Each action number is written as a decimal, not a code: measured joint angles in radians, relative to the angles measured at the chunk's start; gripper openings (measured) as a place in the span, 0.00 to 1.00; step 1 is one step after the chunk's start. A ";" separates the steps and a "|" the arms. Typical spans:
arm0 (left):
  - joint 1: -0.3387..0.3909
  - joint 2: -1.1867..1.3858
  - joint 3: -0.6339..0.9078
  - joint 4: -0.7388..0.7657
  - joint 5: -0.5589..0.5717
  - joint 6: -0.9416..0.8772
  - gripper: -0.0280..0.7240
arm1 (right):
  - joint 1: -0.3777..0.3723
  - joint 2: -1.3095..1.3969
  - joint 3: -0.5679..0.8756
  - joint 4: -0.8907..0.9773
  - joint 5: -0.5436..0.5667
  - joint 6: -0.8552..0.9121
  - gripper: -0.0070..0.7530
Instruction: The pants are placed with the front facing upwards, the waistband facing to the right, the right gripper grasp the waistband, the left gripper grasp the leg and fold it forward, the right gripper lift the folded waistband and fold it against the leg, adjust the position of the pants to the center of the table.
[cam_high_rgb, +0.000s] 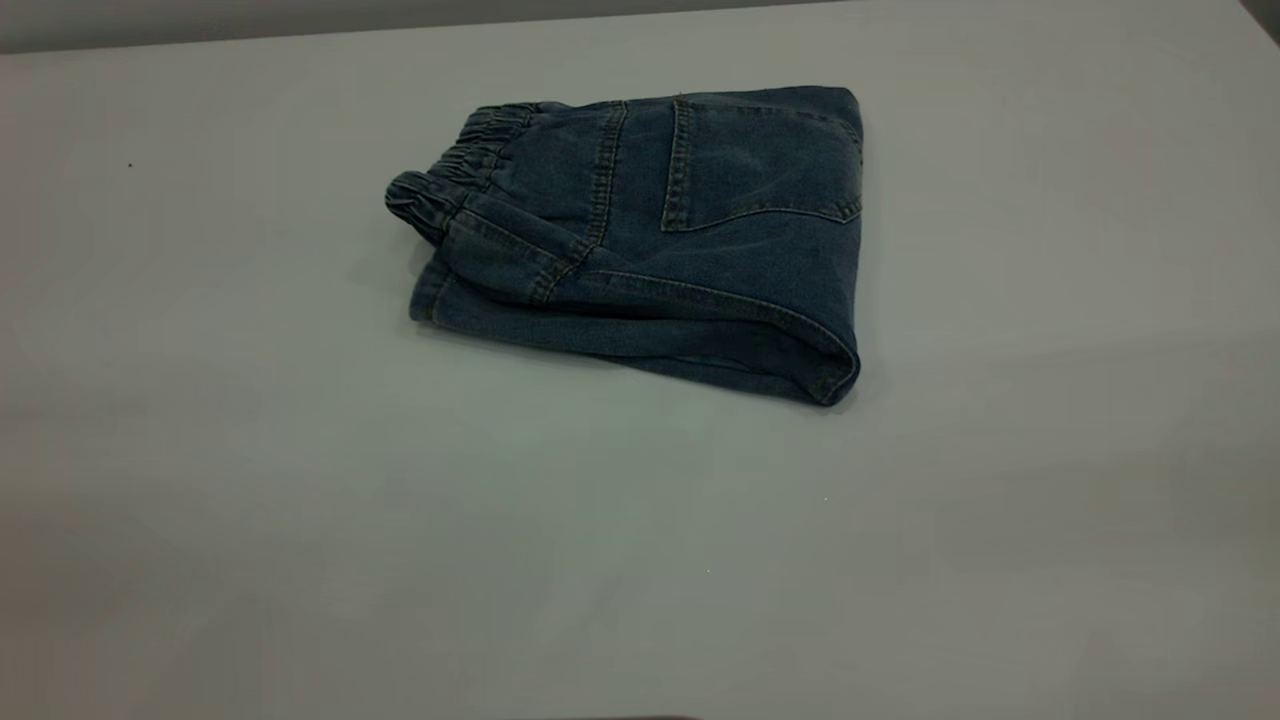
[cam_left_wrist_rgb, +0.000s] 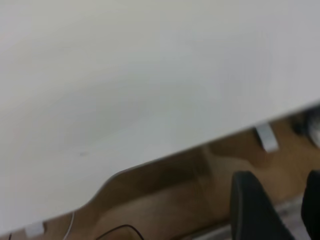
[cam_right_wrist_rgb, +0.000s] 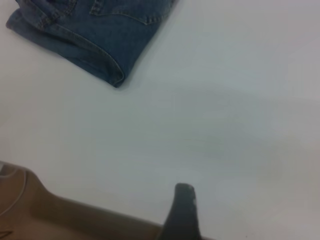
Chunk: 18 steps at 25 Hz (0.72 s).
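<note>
While both arms sit back at the near table edge, the right gripper shows one dark finger and the left gripper two, spread and empty. Beyond lie the folded pants on the table, long axis across, waistband leftward. Only the right wrist view catches their corner, so that arm seems better aimed; its opening I cannot tell.

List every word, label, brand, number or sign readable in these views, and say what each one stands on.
None: no readable text in any view.
The pants: only tan stitching and a back patch pocket, no tag or brand mark showing.
The table: plain, with no lettering.
The pale tabs at the table's edge in the left wrist view: blank as far as can be told.
</note>
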 joint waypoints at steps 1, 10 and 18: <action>0.051 0.000 0.000 0.000 0.000 0.000 0.36 | 0.000 0.000 0.000 0.000 0.000 0.000 0.76; 0.371 -0.107 0.000 0.001 0.000 0.012 0.36 | 0.000 0.000 0.000 0.002 0.000 0.000 0.76; 0.445 -0.209 0.000 0.001 0.002 0.105 0.36 | 0.000 0.000 0.000 0.002 0.000 -0.001 0.76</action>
